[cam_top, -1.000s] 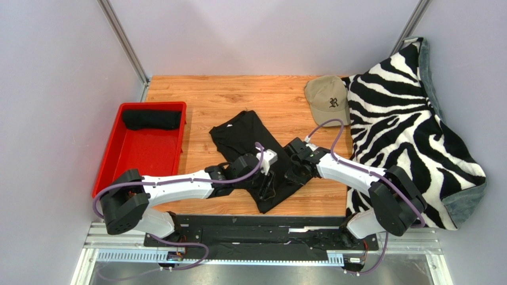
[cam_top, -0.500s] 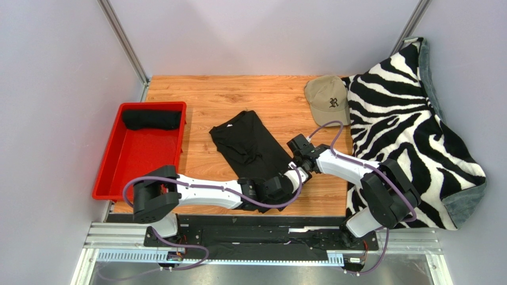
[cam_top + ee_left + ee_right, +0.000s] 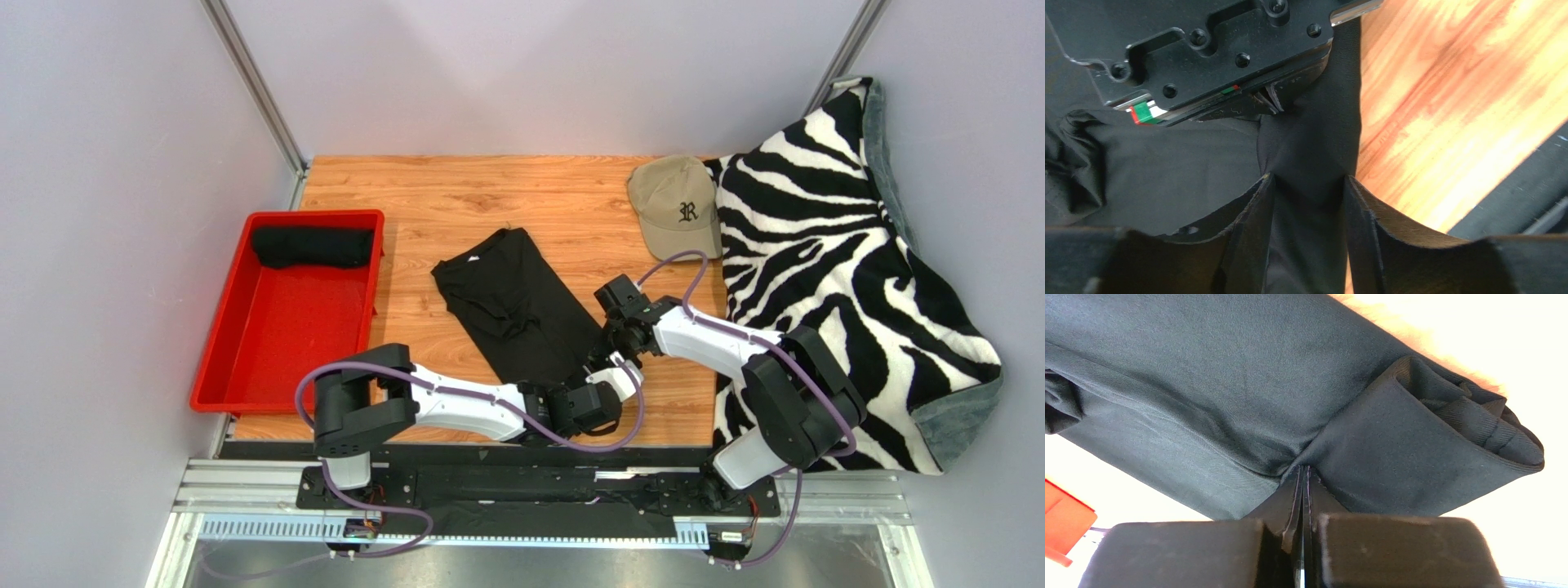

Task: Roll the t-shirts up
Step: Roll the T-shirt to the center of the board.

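A black t-shirt (image 3: 509, 300) lies flat on the wooden table, its near end bunched where both grippers meet. My right gripper (image 3: 610, 355) is shut, pinching a fold of the fabric (image 3: 1229, 373) beside a rolled-over edge (image 3: 1462, 435). My left gripper (image 3: 601, 398) sits at the shirt's near right corner. Its jaws stand apart, open around a thick band of black cloth (image 3: 1309, 141) that fills the gap between the fingers (image 3: 1257, 208). The right gripper's black body shows just beyond that band. A second black t-shirt, rolled (image 3: 312, 246), lies at the far end of the red bin (image 3: 221, 343).
A tan cap (image 3: 675, 205) sits at the back right of the table. A zebra-print blanket (image 3: 834, 245) covers the right side and hangs over the edge. The table's near edge and black rail run just below the left arm.
My left arm has swung right along the near edge, turning its gripper and shifting its fingers only slightly. The right gripper has barely shifted and stays shut.
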`<state>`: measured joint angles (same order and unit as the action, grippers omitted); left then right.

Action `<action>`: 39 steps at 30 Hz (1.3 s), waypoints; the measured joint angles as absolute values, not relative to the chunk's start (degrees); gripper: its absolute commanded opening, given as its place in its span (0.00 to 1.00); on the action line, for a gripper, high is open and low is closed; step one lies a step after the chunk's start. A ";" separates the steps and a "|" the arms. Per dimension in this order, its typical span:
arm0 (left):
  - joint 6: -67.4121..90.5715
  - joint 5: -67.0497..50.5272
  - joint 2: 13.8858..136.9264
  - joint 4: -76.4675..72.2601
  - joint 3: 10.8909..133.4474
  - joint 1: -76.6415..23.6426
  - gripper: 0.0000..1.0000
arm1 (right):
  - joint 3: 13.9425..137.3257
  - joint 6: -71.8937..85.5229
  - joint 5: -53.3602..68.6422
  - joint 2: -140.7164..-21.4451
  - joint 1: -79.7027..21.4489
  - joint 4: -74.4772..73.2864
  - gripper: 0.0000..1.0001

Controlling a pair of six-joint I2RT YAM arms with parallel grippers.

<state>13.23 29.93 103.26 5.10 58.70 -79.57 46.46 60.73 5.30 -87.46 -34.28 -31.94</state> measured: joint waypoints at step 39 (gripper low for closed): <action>27.40 -10.44 95.96 -8.49 46.52 -63.02 0.00 | 46.65 56.29 -11.79 -59.61 -23.55 -43.22 0.70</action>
<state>27.40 -10.44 95.96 -8.49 46.52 -63.02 46.65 56.29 -11.79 -59.61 -23.55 -43.22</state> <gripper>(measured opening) 0.020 0.718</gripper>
